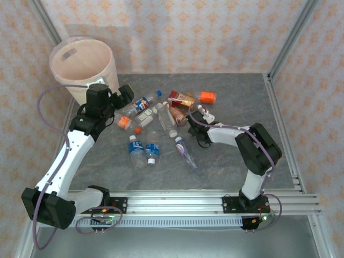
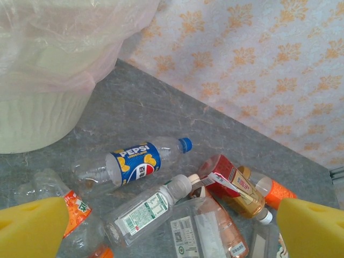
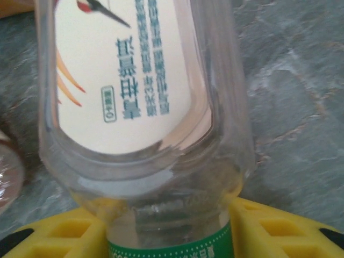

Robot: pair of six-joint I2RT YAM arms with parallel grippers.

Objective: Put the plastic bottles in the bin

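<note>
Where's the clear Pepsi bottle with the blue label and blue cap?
In the top view the clear Pepsi bottle lies on its side at the pile's back left, just right of the left gripper, near the round cream bin.

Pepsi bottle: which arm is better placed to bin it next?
Left. The left gripper, open, hangs facing the Pepsi bottle beside the bin; the right gripper is across the pile, closing on the neck of a white-label bottle.
</note>
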